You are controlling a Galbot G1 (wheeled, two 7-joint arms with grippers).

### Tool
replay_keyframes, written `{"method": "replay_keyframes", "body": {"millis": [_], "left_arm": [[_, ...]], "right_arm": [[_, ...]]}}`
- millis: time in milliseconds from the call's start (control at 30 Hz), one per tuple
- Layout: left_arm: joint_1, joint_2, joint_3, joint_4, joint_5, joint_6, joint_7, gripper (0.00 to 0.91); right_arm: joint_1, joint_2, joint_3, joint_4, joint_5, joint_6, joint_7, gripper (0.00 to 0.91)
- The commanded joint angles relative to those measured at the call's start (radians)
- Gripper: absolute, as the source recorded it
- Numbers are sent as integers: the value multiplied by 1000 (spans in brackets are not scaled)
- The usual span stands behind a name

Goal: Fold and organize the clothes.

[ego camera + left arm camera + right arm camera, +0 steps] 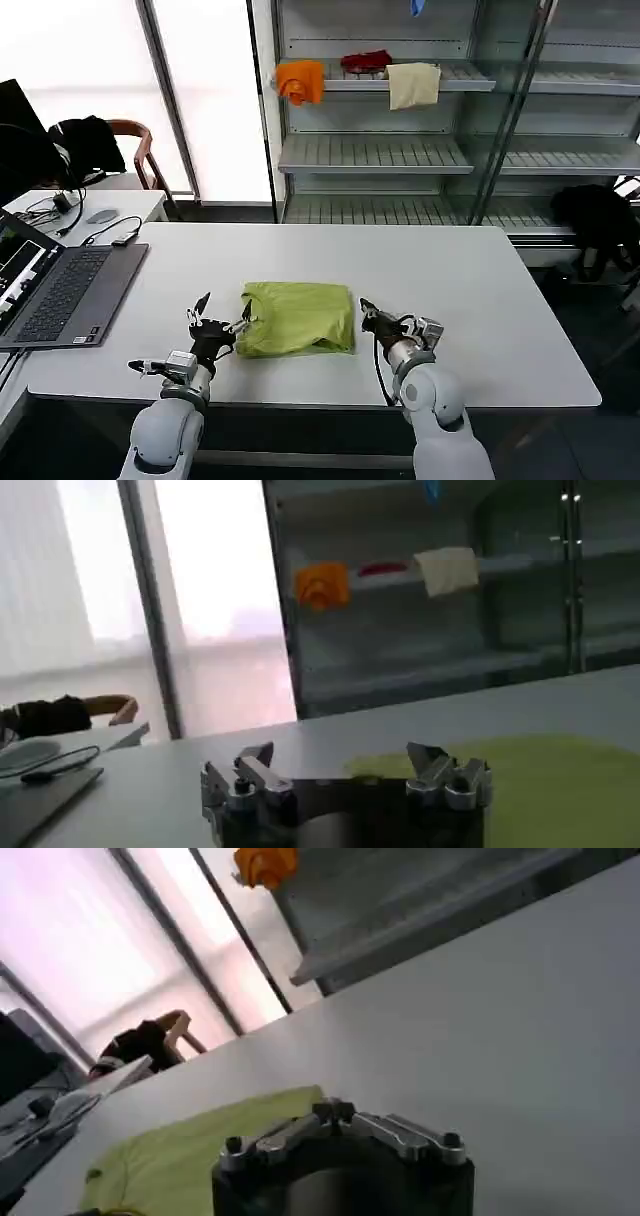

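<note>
Jaws spread and empty on left gripper (219, 316), pinched shut on right gripper (366, 310), both flanking the folded lime-green thin-fabric T-shirt (298, 318), left one nearer

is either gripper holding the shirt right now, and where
Nothing is held. The left gripper is open beside the folded T-shirt; the right gripper is shut, empty, by its other edge.

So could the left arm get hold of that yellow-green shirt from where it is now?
Probably yes. The left pincer hovers open above the table right at the folded T-shirt's near-left corner, with nothing between them. The laptop lies well off to the side, out of the way.
</note>
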Motion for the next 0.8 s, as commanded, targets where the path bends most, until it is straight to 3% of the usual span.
{"method": "replay_keyframes", "body": {"millis": [33, 433, 467, 500, 567, 600, 633, 800], "left_arm": [[9, 2, -6, -5, 0, 0, 0, 907], [26, 14, -13, -3, -3, -12, -2, 907], [25, 14, -13, -2, -4, -12, -3, 907], [24, 14, -13, -1, -4, -12, -2, 907], [23, 14, -12, 0, -4, -13, -2, 907], [22, 14, -12, 2, -4, -14, -2, 907], [22, 14, -12, 4, -5, -16, -3, 907], [18, 16, -13, 18, -6, -25, -5, 907]], "right_arm": [[-32, -17, -35, 17, -89, 0, -14, 907], [52, 62, -54, -111, -160, 0, -33, 907], [57, 69, -57, -118, -165, 0, -37, 746], [63, 76, -60, -127, -171, 0, -39, 665], [69, 83, -66, -137, -179, 0, -47, 161], [76, 86, -72, -146, -181, 0, -47, 71], [81, 88, -77, -150, -180, 0, -45, 0], [92, 91, -79, -165, -181, 0, -44, 0]]}}
